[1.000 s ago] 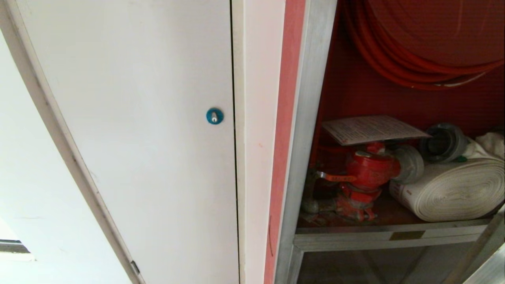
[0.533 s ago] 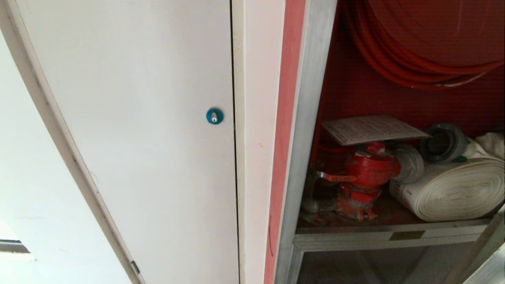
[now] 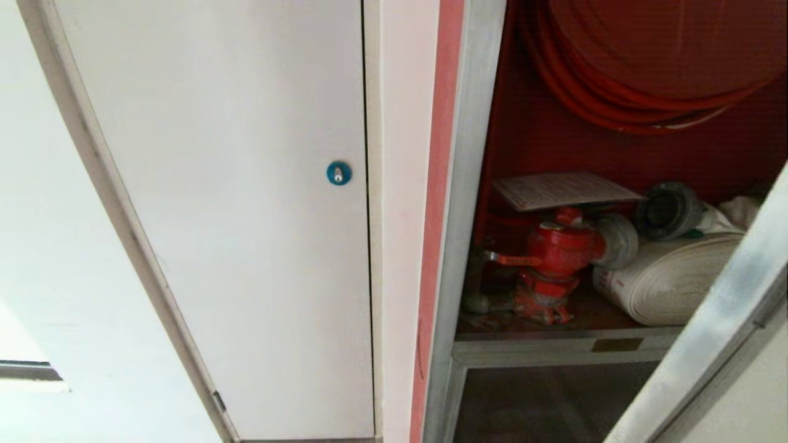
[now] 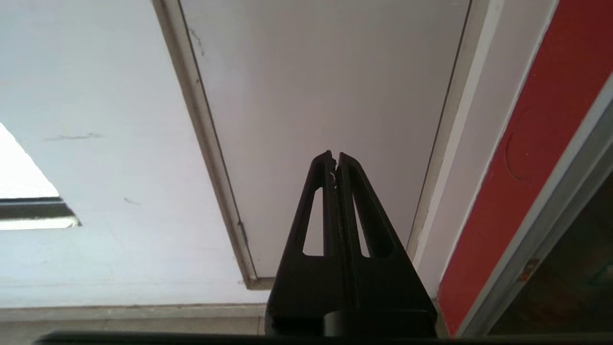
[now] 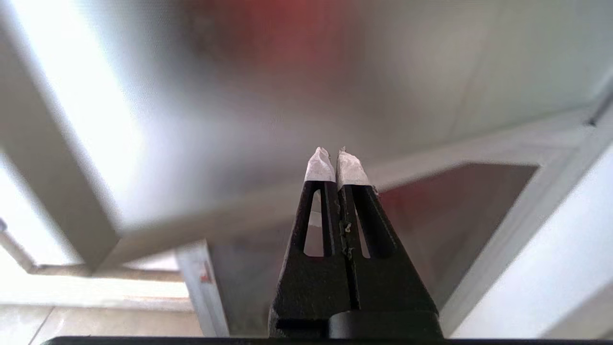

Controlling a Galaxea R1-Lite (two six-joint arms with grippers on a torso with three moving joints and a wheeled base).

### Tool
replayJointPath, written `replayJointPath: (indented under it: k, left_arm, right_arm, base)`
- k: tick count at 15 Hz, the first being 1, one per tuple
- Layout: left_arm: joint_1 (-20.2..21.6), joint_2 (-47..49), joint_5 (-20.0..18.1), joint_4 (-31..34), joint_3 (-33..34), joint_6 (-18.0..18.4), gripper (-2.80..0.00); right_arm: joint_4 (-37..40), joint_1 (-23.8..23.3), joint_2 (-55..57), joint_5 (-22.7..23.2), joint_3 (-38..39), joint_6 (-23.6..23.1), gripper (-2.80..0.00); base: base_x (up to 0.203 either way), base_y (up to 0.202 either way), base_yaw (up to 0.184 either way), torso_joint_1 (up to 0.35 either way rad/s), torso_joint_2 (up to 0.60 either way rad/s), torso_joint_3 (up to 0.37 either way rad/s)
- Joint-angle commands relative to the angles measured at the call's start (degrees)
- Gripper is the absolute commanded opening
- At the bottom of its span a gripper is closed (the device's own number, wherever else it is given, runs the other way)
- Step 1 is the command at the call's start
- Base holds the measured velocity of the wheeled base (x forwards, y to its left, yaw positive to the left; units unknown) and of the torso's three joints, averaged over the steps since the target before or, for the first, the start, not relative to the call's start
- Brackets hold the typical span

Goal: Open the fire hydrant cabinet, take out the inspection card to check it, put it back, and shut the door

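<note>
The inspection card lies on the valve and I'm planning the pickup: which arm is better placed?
Probably the right. The right gripper, shut, faces the cabinet's door, while the left gripper, also shut, faces the white door beside it. The inspection card sits right of centre.

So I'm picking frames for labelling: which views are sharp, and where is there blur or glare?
Head view: mostly sharp, the card on the red valve readable as a sheet, print too fine; the door frame close by is soft. Left wrist view: crisp, the left gripper shut. Right wrist view: background heavily blurred with a bright washed-out patch; only the right gripper is sharp.
</note>
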Motion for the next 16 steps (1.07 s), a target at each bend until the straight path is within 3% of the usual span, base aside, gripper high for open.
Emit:
replayJointPath:
  k: [1,16]
  left_arm:
    - [0.0,0.1,0.0,0.0,0.4,0.0,-2.80]
    - [0.0,0.1,0.0,0.0,0.4,0.0,-2.80]
  right_arm:
    - [0.0,0.0,-0.1,0.0,0.0,0.0,-2.80]
    - [0.0,0.0,-0.1,0.0,0.0,0.0,-2.80]
  base:
    - [-0.198,0.000,-0.004,-0.001,0.00,0.002]
    - [-0.195,0.000,0.001,0.002,0.00,0.002]
